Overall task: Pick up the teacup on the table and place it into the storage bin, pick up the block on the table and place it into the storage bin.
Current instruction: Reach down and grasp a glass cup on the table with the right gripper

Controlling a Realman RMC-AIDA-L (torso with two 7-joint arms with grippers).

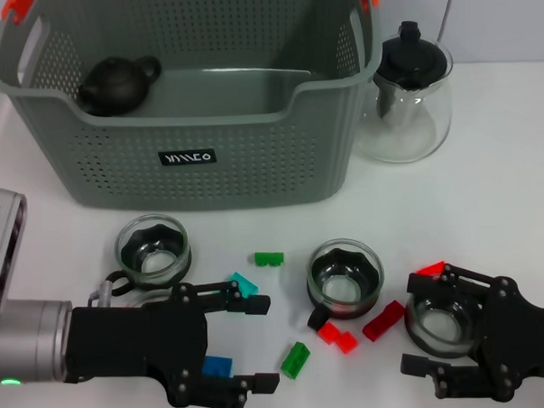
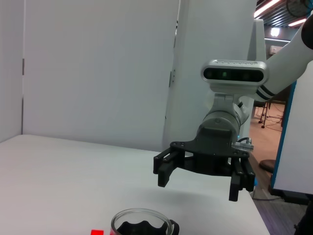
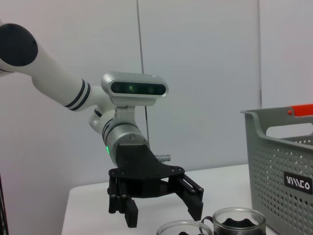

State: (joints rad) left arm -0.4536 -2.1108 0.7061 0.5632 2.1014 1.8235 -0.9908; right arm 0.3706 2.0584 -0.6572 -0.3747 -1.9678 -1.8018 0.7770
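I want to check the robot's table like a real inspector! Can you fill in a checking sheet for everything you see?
Surface: white table, bare in parts.
Job's things: grey storage bin at back; four glass teacups in front; scattered green, red, blue blocks.
Clutter: dark teapot inside bin; glass pitcher beside bin.
Grippers: left tool open near blue block; right tool open above a teacup.
Wall seam: thin line behind pitcher.
Surroundings: white walls.

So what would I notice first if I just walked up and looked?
Probably the big grey basket at the back, with a dark teapot inside. In front, glass cups and bright little blocks lie scattered, with the left gripper and right gripper both open above them.
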